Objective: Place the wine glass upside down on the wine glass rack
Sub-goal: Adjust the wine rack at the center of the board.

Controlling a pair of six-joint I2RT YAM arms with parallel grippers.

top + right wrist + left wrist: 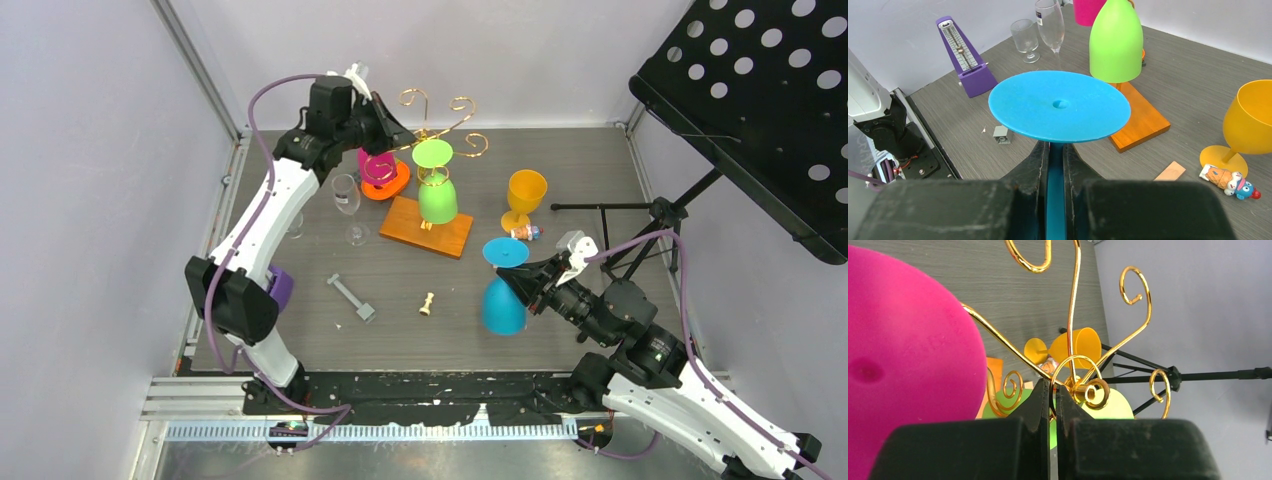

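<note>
An upside-down blue wine glass (502, 303) hangs over the table, its round foot (1058, 105) uppermost. My right gripper (1056, 147) is shut on its stem, to the right of the wine glass rack (425, 228). The rack's gold curled arms (1091, 392) spread at the top over a wooden base (1140, 120). My left gripper (1054, 387) is shut on one thin gold arm near the rack's hub, also seen from above (405, 140). A green glass (437, 195) hangs upside down on the rack. A pink glass (908, 355) hangs close beside my left fingers.
A yellow glass (525, 195) stands upright right of the rack, with a small ice-cream toy (1230, 182) at its foot. Two clear glasses (346, 193) stand left of the base. A purple metronome (965, 60), a grey block (352, 297) and a chess piece (427, 303) lie nearer. A black music stand (760, 110) overhangs the right.
</note>
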